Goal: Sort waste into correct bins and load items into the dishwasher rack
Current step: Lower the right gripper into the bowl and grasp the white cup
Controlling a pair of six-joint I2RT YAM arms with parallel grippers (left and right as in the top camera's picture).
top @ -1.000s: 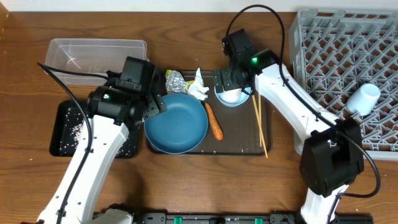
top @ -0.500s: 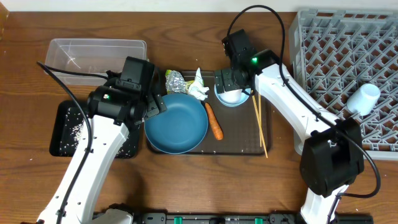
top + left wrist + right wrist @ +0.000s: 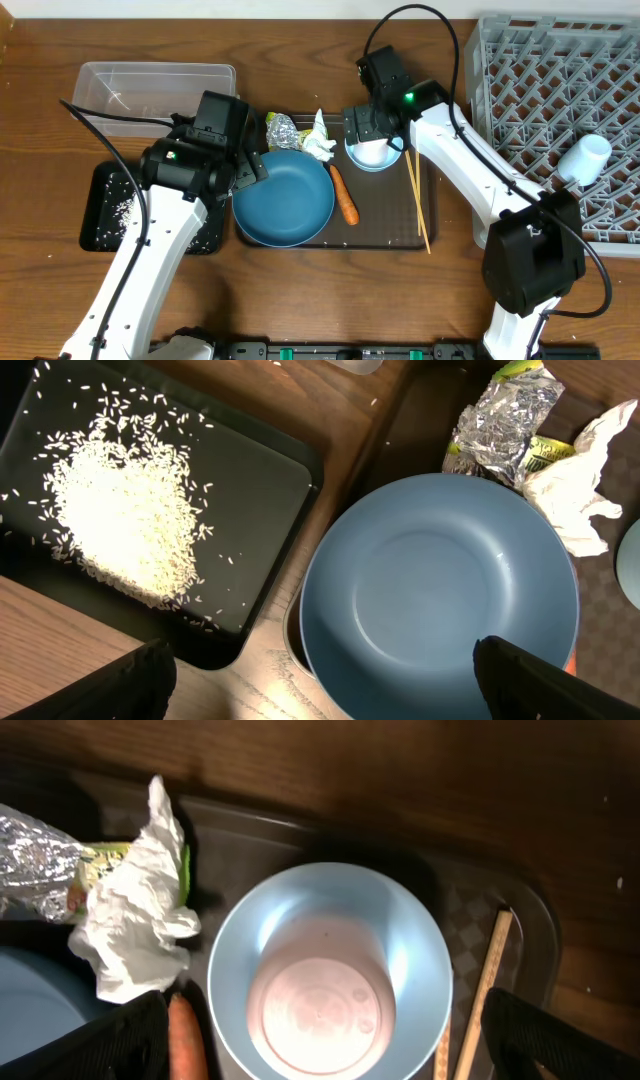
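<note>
- The left gripper (image 3: pixel 325 678) hangs over the left side of the dark blue plate (image 3: pixel 285 200); its jaws are spread wide and hold nothing
- The right gripper (image 3: pixel 325 1035) hangs right over the small light blue bowl (image 3: pixel 330 910); its jaws are spread wide too, with nothing in them
- The plate lies on the left end of the dark brown tray (image 3: pixel 390 228) and sticks out a bit past the tray's left edge
- The bowl sits at the back of the brown tray and has a white cup upside down inside
- The orange carrot (image 3: pixel 344 195) lies on the brown tray just beside the plate, on its right side
- The silver foil ball (image 3: pixel 282 131), the yellow-green wrapper (image 3: pixel 545 450) and the crumpled white tissue (image 3: pixel 130 935) are bunched together at the back of the brown tray, between the plate and the bowl
- The wooden chopsticks (image 3: pixel 418 205) lie side by side along the right end of the brown tray
- A heap of white rice (image 3: pixel 120 525) is in the black tray (image 3: pixel 270 480), just to the left of the brown tray
- The clear tub (image 3: pixel 155 85) stands behind the black tray
- The big grey dishwasher rack (image 3: pixel 540 90) is on the far right of the table (image 3: pixel 300 300), and a white cup (image 3: pixel 583 158) lies on its side in the rack
</note>
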